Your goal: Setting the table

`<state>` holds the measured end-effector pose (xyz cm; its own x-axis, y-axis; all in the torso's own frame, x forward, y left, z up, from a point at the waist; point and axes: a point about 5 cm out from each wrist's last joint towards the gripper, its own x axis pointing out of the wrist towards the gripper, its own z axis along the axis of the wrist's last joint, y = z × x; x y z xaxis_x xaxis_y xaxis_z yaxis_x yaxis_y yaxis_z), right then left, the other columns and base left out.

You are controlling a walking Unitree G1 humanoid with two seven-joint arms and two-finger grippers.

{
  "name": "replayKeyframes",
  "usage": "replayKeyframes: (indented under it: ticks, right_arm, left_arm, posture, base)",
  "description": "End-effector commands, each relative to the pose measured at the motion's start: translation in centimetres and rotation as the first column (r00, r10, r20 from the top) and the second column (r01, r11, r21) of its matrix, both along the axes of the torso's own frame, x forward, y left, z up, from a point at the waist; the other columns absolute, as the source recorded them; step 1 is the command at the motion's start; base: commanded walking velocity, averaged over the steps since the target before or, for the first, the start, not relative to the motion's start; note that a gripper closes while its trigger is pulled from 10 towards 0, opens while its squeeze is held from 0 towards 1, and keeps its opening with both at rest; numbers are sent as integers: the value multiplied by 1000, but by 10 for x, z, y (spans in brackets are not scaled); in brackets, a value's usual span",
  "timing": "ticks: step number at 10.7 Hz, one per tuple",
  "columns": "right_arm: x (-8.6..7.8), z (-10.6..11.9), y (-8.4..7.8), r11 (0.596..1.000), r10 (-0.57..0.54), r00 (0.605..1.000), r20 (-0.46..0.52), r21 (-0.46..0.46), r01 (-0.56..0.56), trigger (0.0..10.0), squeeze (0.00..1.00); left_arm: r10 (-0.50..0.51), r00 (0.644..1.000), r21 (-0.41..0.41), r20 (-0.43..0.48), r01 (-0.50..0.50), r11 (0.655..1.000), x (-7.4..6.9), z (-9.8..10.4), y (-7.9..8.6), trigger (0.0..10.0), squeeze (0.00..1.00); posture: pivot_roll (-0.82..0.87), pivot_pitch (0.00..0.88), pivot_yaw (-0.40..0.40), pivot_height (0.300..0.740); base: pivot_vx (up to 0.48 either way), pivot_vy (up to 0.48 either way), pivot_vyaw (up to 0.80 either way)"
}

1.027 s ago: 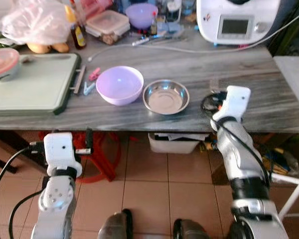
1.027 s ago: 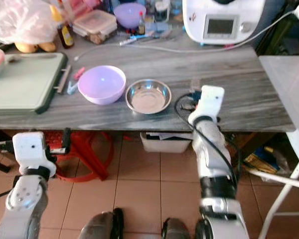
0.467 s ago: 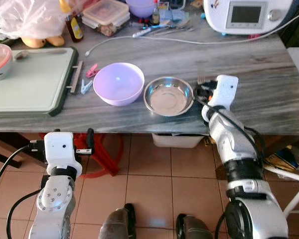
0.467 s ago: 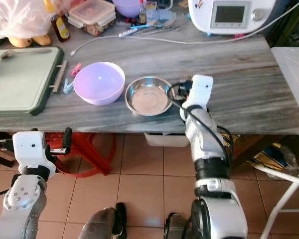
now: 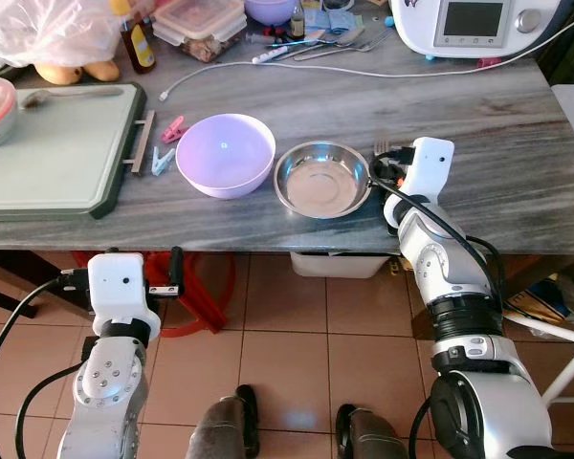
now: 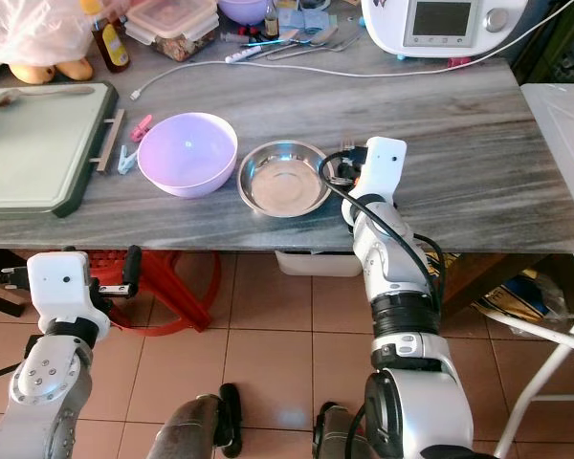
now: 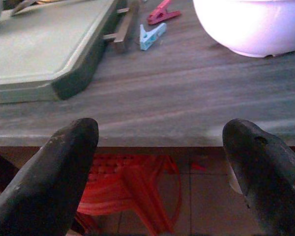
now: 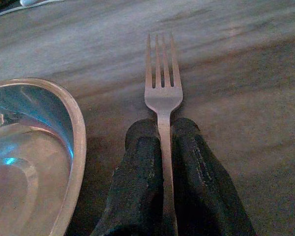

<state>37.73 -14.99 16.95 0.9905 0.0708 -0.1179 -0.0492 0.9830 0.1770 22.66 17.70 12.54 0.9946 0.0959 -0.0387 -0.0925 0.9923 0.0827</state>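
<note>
Steel 4-tined fork (image 8: pixel 162 93) pinched in right hand (image 8: pixel 163 129) beside round metal bowl (image 8: pixel 29 147).

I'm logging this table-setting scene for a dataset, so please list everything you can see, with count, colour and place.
Table: one, grey wood grain.
Purple bowl: one, lilac, near the front edge.
Steel bowl: one, silver, right of the purple bowl.
Fork: one, silver, beside the steel bowl.
Cutting board: one, pale green, at the left.
Clothes pegs: two, pink and blue, beside the board.
Kitchen machine: one, white, back right.
Sauce bottle: one, brown, back left.
Red stool: one, under the table.
Left gripper: fingers open, in front of the table edge.
Right gripper: fingers shut on the fork.
</note>
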Motion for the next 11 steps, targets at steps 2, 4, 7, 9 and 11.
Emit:
replayKeyframes:
  ticks: [2, 4, 7, 9, 11]
  right_arm:
    - [-2, -16, 5, 1000, 20, 997, -79, 4, -20, 10000, 1000]
    - [-3, -13, -1, 1000, 11, 998, -64, -21, -13, 10000, 1000]
    - [-9, -2, -9, 999, 1, 1000, 19, -50, 0, 10000, 1000]
    - [-22, 4, -15, 997, -16, 996, 87, -74, 23, 10000, 1000]
    - [-34, 13, -15, 992, -17, 979, 205, -118, 42, 10000, 0]
  left_arm:
    - [7, 1000, 1, -9, -6, 1000, -2, -1, 2, 10000, 0]
    - [9, 1000, -3, -6, -9, 1000, 0, -1, 1, 10000, 0]
    - [9, 1000, -9, 22, -9, 1000, 2, 1, -1, 10000, 0]
    - [8, 998, 13, 59, -9, 1000, 9, 5, -6, 10000, 0]
    - [11, 998, 12, 67, -11, 1000, 11, 3, -8, 10000, 0]
  posture:
    - [102, 268, 69, 740]
    - [94, 265, 64, 740]
    - [81, 254, 54, 740]
    - [62, 230, 41, 740]
    - [49, 203, 39, 740]
  base:
    - [0, 0, 0]
    - [0, 0, 0]
    - [0, 0, 0]
    - [0, 0, 0]
    - [0, 0, 0]
